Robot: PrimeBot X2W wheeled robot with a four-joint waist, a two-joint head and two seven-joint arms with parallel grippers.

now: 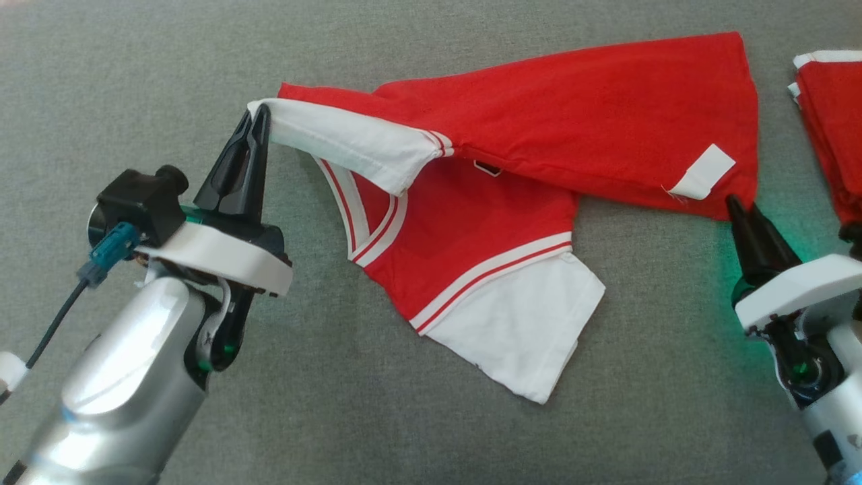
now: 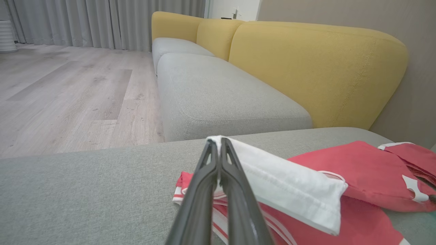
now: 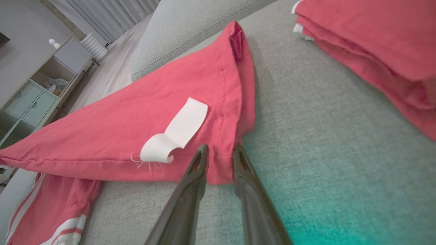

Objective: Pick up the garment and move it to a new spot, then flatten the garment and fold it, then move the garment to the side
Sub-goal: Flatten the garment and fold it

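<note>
Red jersey lies half folded on the grey sofa cushion. My left gripper is closed tight on the edge of the white sleeve and holds it raised. My right gripper has its fingers a little apart on both sides of the hem corner; I cannot tell if they pinch it.

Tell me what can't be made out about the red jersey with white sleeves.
- Dark chest print on the red jersey with white sleeves: head view, mostly covered by the folded-over body.
- Folded red cloth pile: head view, cut off by the right edge.
- White rectangular label: right wrist view, any print too small to read.
- Sleeve hem inside the left gripper: left wrist view, hidden by its shut fingers.
</note>
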